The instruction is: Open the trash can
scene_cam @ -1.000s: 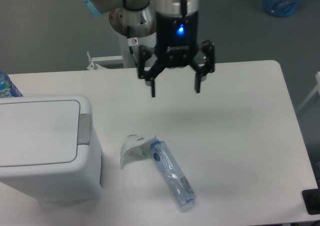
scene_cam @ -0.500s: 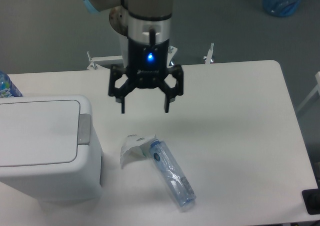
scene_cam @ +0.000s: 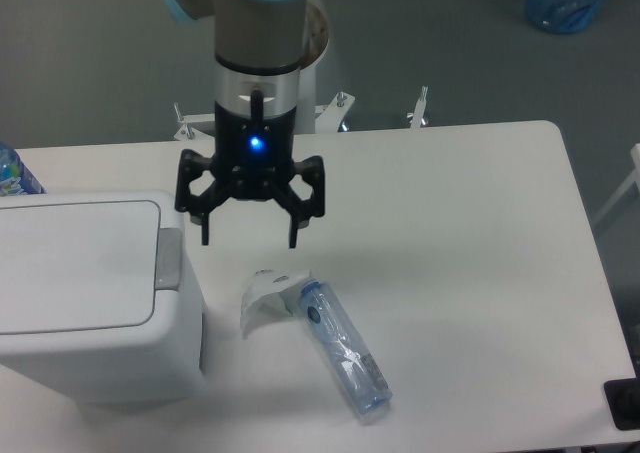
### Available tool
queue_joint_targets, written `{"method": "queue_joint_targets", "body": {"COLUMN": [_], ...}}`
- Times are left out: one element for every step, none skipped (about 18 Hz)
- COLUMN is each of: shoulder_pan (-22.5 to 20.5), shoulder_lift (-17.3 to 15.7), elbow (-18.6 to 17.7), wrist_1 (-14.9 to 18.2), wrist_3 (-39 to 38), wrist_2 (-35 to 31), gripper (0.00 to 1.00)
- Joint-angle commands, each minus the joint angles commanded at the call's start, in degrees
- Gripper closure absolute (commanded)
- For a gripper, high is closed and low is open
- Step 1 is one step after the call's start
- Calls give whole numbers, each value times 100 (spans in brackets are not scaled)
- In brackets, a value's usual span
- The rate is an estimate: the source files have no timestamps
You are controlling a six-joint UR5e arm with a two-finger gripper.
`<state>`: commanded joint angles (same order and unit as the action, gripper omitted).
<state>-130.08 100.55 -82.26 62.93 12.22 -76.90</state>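
Things on the white table (scene_cam: 480,233) can be counted fast. One trash can (scene_cam: 85,298) sits at the lower left of the frame. It is big, white and boxy, and its flat lid (scene_cam: 75,263) is down. One small grey tab (scene_cam: 168,258) sits on the right edge of the lid.

One robot arm (scene_cam: 258,43) comes down from the top middle of the frame. One gripper (scene_cam: 249,241) hangs at its end, with a small blue light (scene_cam: 255,142) on it. Its two fingers (scene_cam: 204,228) are spread wide apart and hold nothing. The gripper is up in the air, just to the upper right of the grey tab, and touches nothing.

One clear squashed bottle (scene_cam: 345,348) lies on its side in the lower middle of the frame. A white torn label (scene_cam: 265,295) sticks out at its upper left end. The top of one more bottle (scene_cam: 12,171) peeks in at the left edge. One blue bag (scene_cam: 568,1) lies on the floor at the upper right.
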Motion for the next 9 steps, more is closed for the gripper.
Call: {"method": "queue_joint_targets", "body": {"shoulder_pan": [35,79,79,88,88,97,114,114,114], "shoulder_lift": [0,0,0,0,0,0,0,0,0], "elbow": [-26,-61,-88,-97,-106,-114,-123,-132,-132], "wrist_1": [0,-9,-9,-9,-9,-9,-9,-9,-9], "wrist_3": [0,9,9,9,9,0,0,-35,-96], "wrist_2": [0,0,0,0,0,0,0,0,0], "gripper": [0,0,0,0,0,0,0,0,0]}}
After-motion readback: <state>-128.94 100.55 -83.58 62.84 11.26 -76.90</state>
